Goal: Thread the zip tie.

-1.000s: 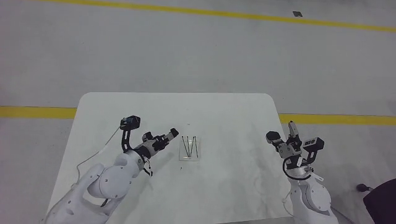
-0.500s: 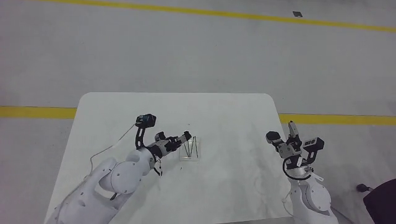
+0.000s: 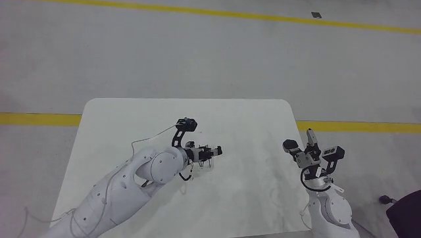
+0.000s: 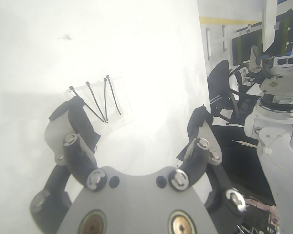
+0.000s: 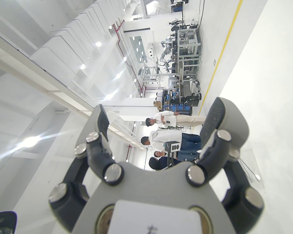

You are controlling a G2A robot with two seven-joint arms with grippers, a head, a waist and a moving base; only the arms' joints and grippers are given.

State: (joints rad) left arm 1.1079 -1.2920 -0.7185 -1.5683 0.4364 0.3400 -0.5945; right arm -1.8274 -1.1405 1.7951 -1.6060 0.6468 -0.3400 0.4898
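Black zip ties (image 4: 96,101), four of them, lie side by side on a clear tray (image 4: 124,116) at the centre of the white table (image 3: 250,119). The left gripper (image 3: 212,151) hangs just above them with its fingers spread wide, the arm stretched in from seven o'clock. At four o'clock the right gripper (image 3: 300,141) points upward, fingers apart.

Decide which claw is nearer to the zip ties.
Left. The left claw hangs open right by the zip ties; the right claw is well off to one side, apart from them.
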